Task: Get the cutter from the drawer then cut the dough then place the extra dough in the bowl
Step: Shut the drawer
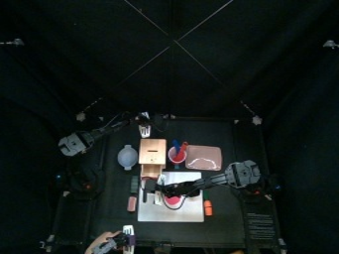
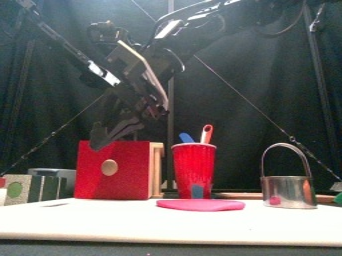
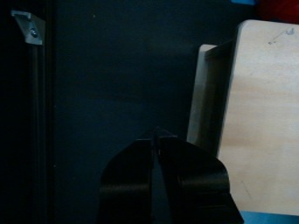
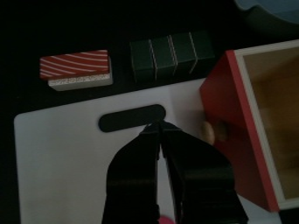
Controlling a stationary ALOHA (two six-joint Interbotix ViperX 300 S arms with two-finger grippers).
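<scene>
One wire-handled round metal cutter (image 2: 287, 190) stands beside the dough; one flat pink dough disc (image 2: 201, 205) lies on a white cutting board (image 2: 134, 225). Left gripper (image 3: 158, 136) and right gripper (image 4: 153, 129) closed, empty.

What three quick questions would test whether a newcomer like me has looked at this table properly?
1. True or false: the metal cutter stands outside the wooden box.
2. What lies on the white cutting board? A) pink dough B) a sushi roll C) a bowl
3. Fill in: the red cup holds a blue and a red toy ____.
Key: 1 true; 2 A; 3 knife.
</scene>
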